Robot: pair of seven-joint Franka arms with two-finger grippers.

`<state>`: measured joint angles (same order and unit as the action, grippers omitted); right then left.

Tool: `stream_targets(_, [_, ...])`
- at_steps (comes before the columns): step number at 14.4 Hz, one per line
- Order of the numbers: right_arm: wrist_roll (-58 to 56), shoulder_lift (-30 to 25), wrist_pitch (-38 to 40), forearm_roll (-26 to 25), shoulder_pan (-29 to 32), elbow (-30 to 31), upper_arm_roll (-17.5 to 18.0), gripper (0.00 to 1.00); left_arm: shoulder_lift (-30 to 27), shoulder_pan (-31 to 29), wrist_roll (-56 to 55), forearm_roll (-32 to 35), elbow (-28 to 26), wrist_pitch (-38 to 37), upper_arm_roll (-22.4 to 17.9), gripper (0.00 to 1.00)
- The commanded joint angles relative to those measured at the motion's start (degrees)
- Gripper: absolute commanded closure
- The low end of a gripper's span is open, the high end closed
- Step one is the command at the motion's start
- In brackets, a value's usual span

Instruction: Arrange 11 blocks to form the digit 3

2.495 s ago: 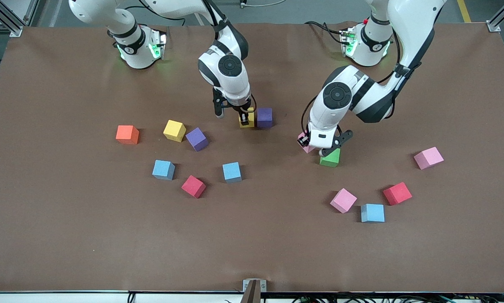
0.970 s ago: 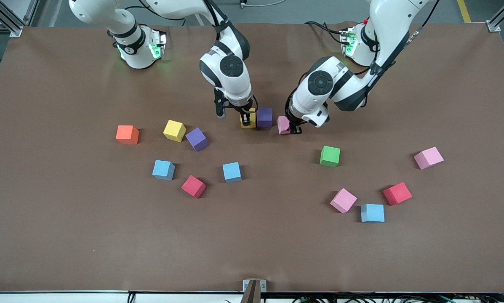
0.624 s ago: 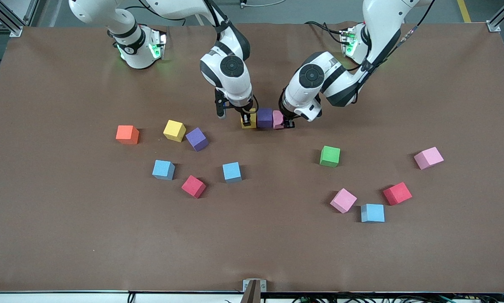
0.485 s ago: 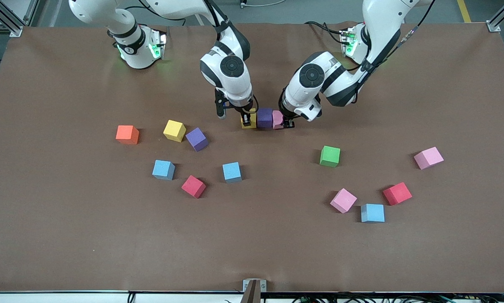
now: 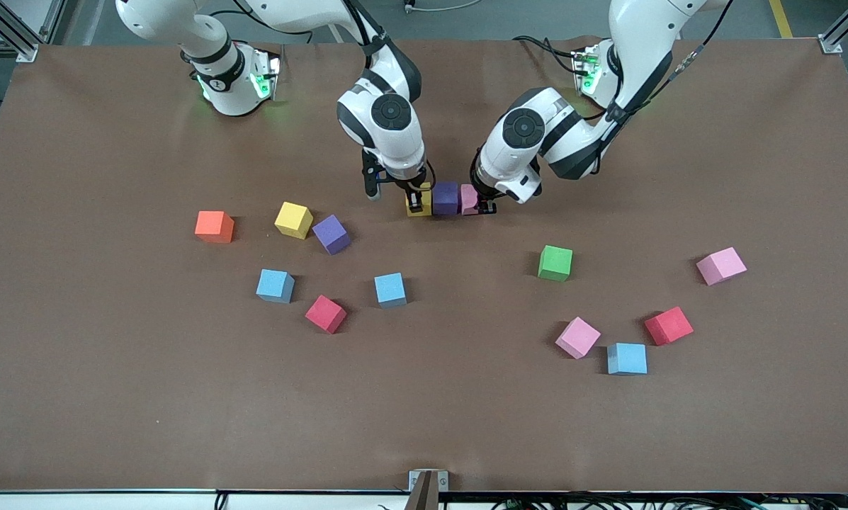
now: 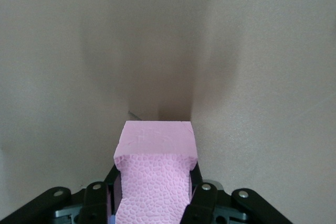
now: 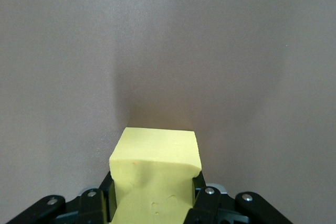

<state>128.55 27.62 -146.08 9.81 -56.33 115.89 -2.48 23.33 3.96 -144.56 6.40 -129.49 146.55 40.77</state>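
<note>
Apparently first row of digit 3 being built on table [image 5: 424, 425]. Landmark: purple block [image 5: 445, 197].

Right gripper [image 5: 416, 202] clamps yellow block [image 5: 419, 200] touching landmark, toward right arm's end; probably steadies row.

Left gripper [image 5: 482, 204] squeezes pink block [image 5: 468, 199] against landmark, toward left arm's end. Block sits between fingers [image 6: 202, 198], resting on table.

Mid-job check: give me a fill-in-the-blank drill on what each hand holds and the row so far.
1. The left hand is shut on a ____ block.
2. The right hand is shut on a ____ block.
3. Between those two blocks sits a ____ block.
4. The green block lies ____ to the front camera than that row.

Missing words: pink; yellow; purple; nearer
</note>
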Motion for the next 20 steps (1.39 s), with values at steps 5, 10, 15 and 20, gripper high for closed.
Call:
stream_targets(5, [0.65, 2.00, 0.10, -0.06, -0.80, -1.80, -0.42, 0.88, 1.37, 0.26, -0.46, 1.15, -0.42, 2.60, 0.10, 0.70])
stream_targets(10, [0.56, 2.00, 0.18, -0.58, -1.50, -1.63, -0.42, 0.16, 1.37, 1.23, -0.46, 1.15, -0.68, 2.60, 0.01, 0.70])
stream_targets(15, [0.56, 2.00, 0.62, -1.11, -1.59, -1.54, -0.51, 0.05, 1.45, 1.23, -0.46, 1.24, -0.68, 2.60, 0.01, 0.70])
stream_targets(20, [0.56, 1.91, 1.68, -1.11, -1.42, -1.54, -0.51, 0.01, 2.16, 1.32, -0.38, 4.39, -0.42, 2.69, 0.01, 0.70])
